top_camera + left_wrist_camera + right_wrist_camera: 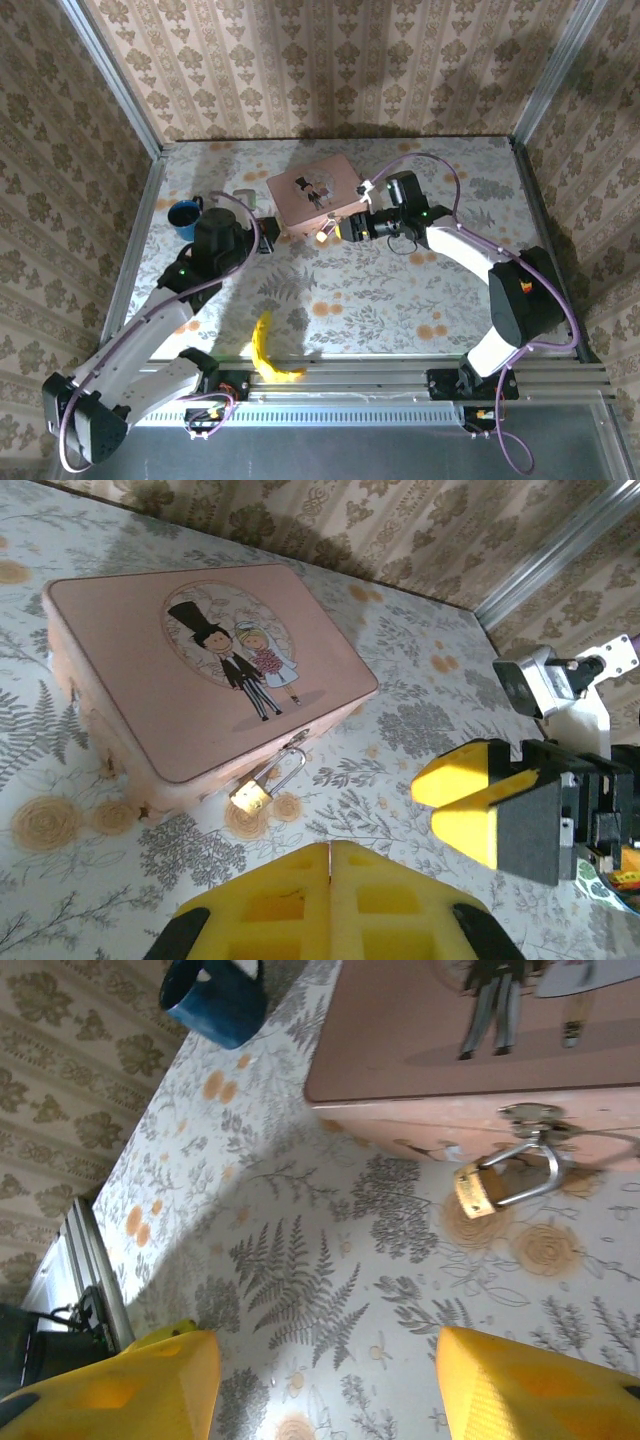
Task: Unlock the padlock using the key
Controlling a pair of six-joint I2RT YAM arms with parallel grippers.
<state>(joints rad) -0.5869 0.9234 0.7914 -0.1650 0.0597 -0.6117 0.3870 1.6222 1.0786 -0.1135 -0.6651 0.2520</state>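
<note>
A pink box (200, 670) with a cartoon couple on its lid lies at the back middle of the table. The small brass padlock (252, 794) hangs from the box's front hasp and rests on the tablecloth; the right wrist view has the padlock (478, 1189) under the hasp. My left gripper (330, 875) is shut a short way to the left of the padlock, yellow pads pressed together. My right gripper (330, 1400) is open, nothing between its fingers, just right of the padlock (322, 237). The key is hidden.
A blue cup (185, 218) stands left of the box, behind the left arm. A yellow banana (268, 352) lies near the front rail. Patterned walls and metal posts enclose the table (400, 300) on three sides.
</note>
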